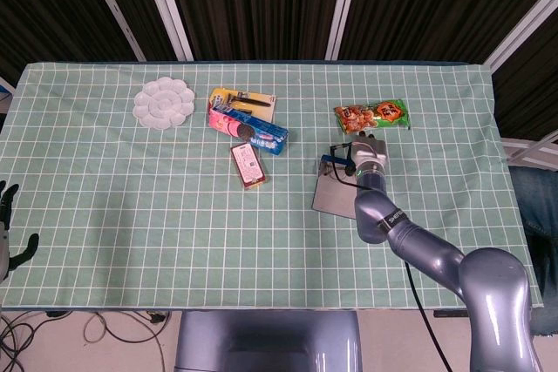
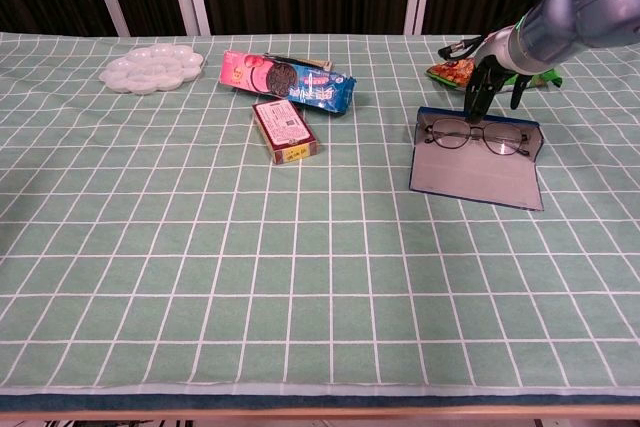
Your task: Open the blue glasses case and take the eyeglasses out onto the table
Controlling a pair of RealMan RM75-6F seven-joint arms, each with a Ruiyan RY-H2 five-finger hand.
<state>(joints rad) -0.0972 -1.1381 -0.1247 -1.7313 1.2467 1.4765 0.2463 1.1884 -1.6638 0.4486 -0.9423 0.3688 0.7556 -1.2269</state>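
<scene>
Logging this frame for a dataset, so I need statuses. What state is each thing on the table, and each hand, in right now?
Glasses case: open, lid flat on the table.
Eyeglasses: in the case, unfolded.
Right hand: above the case's back edge, fingers pointing down, holding nothing.
Left hand: off the table's edge, idle, holding nothing.
Snack bag: sealed, lying flat.
Palette: empty.

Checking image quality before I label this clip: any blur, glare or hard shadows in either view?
Head view: even overhead light, soft shadows, the tablecloth sharp, but the right arm hides the right part of the glasses case. Chest view: sharp too; the eyeglasses read clearly, no glare on the lenses; the right hand's fingers are dark against the green tablecloth, so they are easy to separate.
</scene>
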